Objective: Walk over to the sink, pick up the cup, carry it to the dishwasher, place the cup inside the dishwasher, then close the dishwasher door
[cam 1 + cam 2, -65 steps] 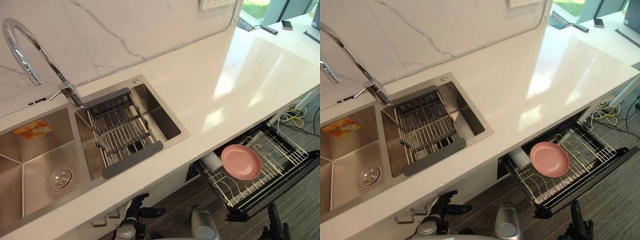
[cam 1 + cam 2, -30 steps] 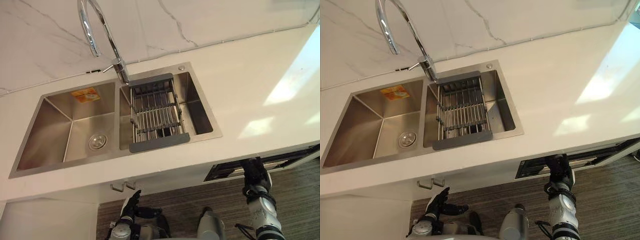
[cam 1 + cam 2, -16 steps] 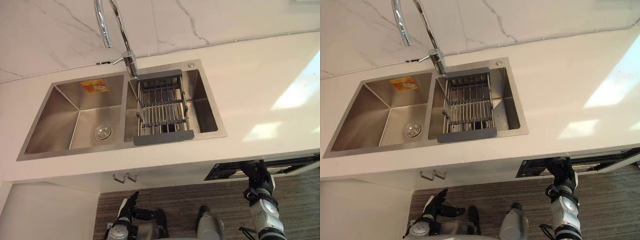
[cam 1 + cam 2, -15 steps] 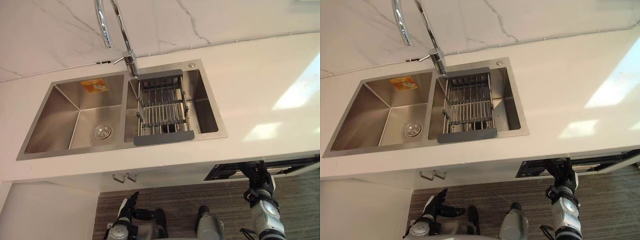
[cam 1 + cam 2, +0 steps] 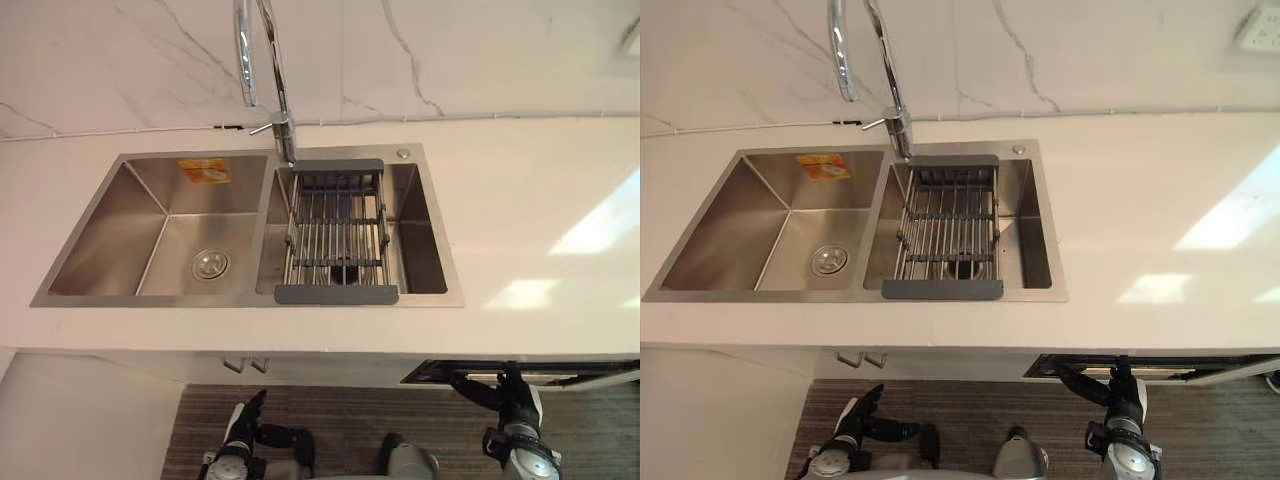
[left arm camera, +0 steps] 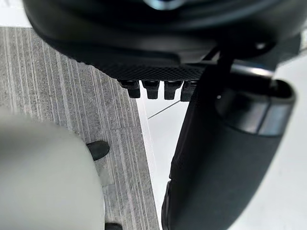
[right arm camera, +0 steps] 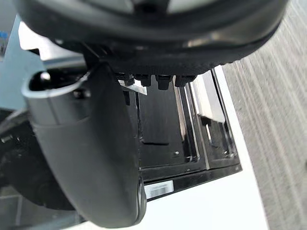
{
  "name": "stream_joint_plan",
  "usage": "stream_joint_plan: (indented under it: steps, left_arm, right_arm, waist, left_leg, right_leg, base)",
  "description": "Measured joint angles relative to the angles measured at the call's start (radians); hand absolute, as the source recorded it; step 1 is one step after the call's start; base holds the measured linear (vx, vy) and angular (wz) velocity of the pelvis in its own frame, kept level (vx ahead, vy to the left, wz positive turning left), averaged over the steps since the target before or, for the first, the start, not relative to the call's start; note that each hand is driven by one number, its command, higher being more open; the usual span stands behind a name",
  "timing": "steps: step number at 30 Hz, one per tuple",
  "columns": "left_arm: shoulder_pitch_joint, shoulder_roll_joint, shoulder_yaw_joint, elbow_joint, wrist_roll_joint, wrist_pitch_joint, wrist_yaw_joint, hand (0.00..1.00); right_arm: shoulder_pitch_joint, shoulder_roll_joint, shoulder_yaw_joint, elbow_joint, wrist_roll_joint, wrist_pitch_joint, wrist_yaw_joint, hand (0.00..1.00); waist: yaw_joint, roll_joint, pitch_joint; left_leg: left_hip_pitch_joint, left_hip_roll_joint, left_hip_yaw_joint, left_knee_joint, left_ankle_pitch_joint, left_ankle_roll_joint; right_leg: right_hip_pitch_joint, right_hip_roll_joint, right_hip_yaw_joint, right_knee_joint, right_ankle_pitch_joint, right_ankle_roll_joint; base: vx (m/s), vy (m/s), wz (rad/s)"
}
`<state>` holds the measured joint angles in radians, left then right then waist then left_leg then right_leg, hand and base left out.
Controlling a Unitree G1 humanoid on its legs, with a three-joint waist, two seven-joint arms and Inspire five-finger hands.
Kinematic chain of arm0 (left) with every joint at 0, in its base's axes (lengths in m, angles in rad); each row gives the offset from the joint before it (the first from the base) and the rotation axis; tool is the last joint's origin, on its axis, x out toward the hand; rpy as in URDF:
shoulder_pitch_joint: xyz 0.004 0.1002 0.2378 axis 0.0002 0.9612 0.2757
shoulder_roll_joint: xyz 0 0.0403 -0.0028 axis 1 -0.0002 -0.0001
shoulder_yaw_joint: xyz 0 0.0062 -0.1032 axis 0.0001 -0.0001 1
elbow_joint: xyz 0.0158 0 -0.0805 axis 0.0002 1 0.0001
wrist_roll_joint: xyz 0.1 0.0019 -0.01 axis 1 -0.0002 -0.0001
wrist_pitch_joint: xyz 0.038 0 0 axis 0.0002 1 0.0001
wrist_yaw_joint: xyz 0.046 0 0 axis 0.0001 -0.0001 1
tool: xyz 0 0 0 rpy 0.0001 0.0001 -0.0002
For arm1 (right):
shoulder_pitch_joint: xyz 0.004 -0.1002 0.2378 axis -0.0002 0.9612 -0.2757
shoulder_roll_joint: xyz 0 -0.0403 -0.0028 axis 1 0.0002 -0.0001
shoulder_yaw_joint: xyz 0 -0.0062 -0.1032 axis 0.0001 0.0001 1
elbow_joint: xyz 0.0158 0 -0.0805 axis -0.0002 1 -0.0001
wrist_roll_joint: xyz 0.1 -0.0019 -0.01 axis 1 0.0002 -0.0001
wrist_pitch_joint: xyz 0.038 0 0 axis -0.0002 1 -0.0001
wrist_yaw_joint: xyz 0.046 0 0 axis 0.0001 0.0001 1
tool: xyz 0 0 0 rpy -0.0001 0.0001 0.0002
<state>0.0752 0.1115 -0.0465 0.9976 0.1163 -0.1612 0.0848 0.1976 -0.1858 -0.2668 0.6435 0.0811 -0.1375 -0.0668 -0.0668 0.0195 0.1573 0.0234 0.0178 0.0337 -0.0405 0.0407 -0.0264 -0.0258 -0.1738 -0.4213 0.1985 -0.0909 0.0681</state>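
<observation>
The view has swung round: the double sink (image 5: 120,215) now sits square mid-frame, the dishwasher (image 5: 425,373) a sliver at lower right, so the walk looks done. Left robot hand (image 5: 245,422) and right robot hand (image 5: 512,398) hang spread, empty, at the bottom. The dark shape (image 5: 345,270) under the drain rack (image 5: 335,225) is the sink's drain

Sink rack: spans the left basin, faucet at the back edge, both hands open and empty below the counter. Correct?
No. The left eye view shows the rack across the right basin, not the left. The rest holds: faucet at the back edge, left hand and right hand open and empty below the counter.
</observation>
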Motion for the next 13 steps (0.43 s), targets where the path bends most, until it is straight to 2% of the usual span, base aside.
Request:
stream_joint_plan:
  steps: [4,6,9,13]
  left_arm:
    - [0.005,0.01,0.001,0.005,-0.001,0.002,0.001,1.0]
    - [-0.002,0.009,0.002,0.025,-0.01,0.003,0.001,1.0]
    - [-0.001,0.008,0.021,0.03,-0.021,0.003,0.0,1.0]
    - [0.005,0.012,0.048,0.032,-0.022,0.005,0.0,1.0]
  right_arm:
    - [-0.031,0.004,0.006,0.166,-0.071,0.003,0.009,1.0]
    - [-0.032,0.031,0.028,0.274,-0.097,0.034,0.022,1.0]
    - [-0.029,0.083,0.043,0.34,-0.124,0.064,0.04,1.0]
    - [-0.033,0.083,0.038,0.359,-0.126,0.069,0.037,1.0]
  waist:
    - [0.01,-0.016,-0.025]
    - [0.023,-0.014,-0.038]
    - [0.023,-0.012,-0.04]
    - [0.023,-0.021,-0.041]
  left_leg:
    - [0.024,0.01,-0.001,-0.014,0.0,-0.007]
    - [0.033,0.013,-0.01,-0.023,0.002,-0.011]
    - [0.036,0.013,-0.017,-0.027,0.003,-0.012]
    - [0.049,0.007,-0.027,-0.03,0.003,-0.012]
  right_leg:
    - [0.03,0.017,-0.006,-0.028,0.004,-0.005]
    - [0.045,0.022,-0.017,-0.041,0.005,-0.005]
    - [0.053,0.026,-0.023,-0.043,0.005,-0.005]
    - [0.075,0.025,-0.032,-0.051,0.007,-0.003]
  base:
    - [0.03,-0.039,0.0]
    - [0.04,-0.026,0.09]
    - [0.03,-0.021,0.08]
    - [0.02,0.004,0.07]
